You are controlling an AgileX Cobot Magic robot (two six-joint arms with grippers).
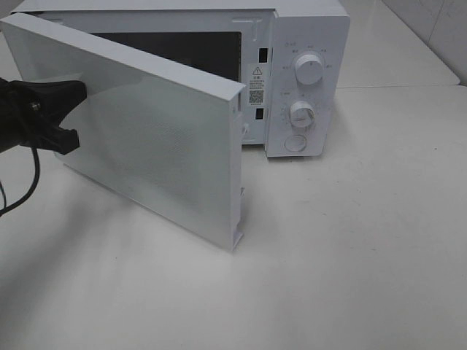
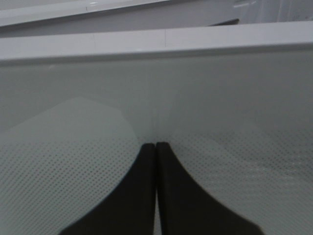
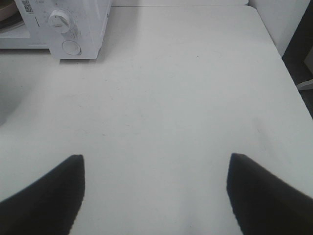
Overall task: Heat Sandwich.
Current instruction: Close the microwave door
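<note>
The left fingers [image 2: 139, 171] are pressed shut together, tips right up against the dotted window of the half-open microwave door [image 1: 146, 124]. The right fingers [image 3: 49, 191] stand wide apart, nothing between them, over the worktop [image 3: 171, 98] (the microwave [image 3: 83, 24] sits well ahead of them). The sandwich is hidden from every view.

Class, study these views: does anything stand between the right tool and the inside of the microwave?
No: the door stands partly open, angled out from the left side of the microwave, leaving a wide gap by the control panel. The shut left tool sits at its outer face; the right tool hangs open over the table.
</note>
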